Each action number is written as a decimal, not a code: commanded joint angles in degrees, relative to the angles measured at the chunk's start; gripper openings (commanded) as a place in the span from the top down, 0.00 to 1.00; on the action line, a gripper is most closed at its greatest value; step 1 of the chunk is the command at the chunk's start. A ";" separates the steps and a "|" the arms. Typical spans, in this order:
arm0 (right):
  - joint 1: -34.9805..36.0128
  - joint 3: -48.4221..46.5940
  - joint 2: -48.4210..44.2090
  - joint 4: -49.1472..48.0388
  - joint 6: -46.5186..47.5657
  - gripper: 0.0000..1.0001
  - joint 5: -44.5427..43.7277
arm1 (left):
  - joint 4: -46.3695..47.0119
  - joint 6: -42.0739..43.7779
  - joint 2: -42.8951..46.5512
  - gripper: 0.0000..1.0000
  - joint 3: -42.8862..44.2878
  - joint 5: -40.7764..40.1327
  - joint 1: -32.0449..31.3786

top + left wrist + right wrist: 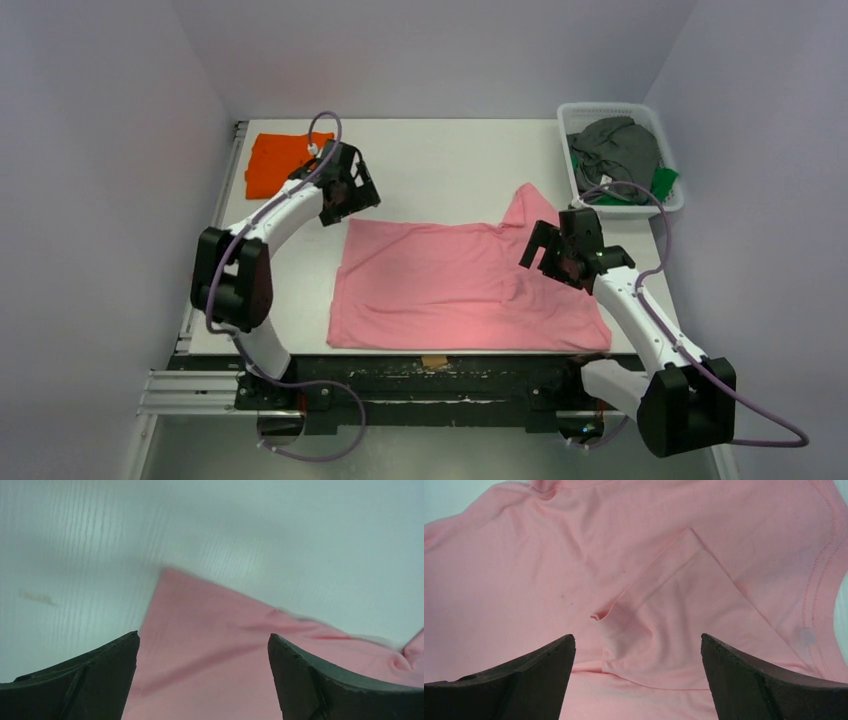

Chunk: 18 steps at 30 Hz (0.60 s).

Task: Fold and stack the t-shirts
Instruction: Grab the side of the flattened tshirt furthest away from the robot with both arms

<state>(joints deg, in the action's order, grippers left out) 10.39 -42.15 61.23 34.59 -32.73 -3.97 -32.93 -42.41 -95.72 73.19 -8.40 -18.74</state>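
Left pincer (pixel 203 636): jaws spread wide and empty, above the far-left corner of the pink t-shirt (pixel 450 285). The tips don't touch the cloth.

Right pincer (pixel 638 636): also spread wide and gripping nothing. It's over the shirt's right side, with a folded flap and a small pucker between my fingers (pixel 534 675).

The pink t-shirt lies spread mid-desk (pixel 450 160), one sleeve pointing toward the white basket (pixel 575 110). The orange t-shirt (pixel 275 162) sits folded at the far-left corner. The grey t-shirt (pixel 615 145) and green t-shirt (pixel 663 182) are bunched in the basket.

Pale patch (pixel 806 636) by the stitched hem, too faint to read.
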 commanded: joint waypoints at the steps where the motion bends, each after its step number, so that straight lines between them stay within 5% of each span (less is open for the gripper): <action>1: -0.22 -1.93 0.69 -2.24 2.00 0.06 -0.41 | 1.70 4.55 -10.07 0.05 8.22 4.90 4.63; 7: -0.22 -1.89 0.62 -2.16 2.50 0.06 -1.81 | -0.02 4.45 -20.76 0.10 15.01 11.59 7.13; 18: -0.21 -1.98 0.18 -2.38 2.67 0.08 -0.78 | 0.40 4.48 -23.00 0.20 11.86 16.99 7.07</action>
<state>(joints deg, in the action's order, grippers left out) 10.39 -42.15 62.30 33.67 -30.81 -3.97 -32.58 -38.74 -117.91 86.72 4.47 -11.46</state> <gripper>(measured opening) 0.928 0.820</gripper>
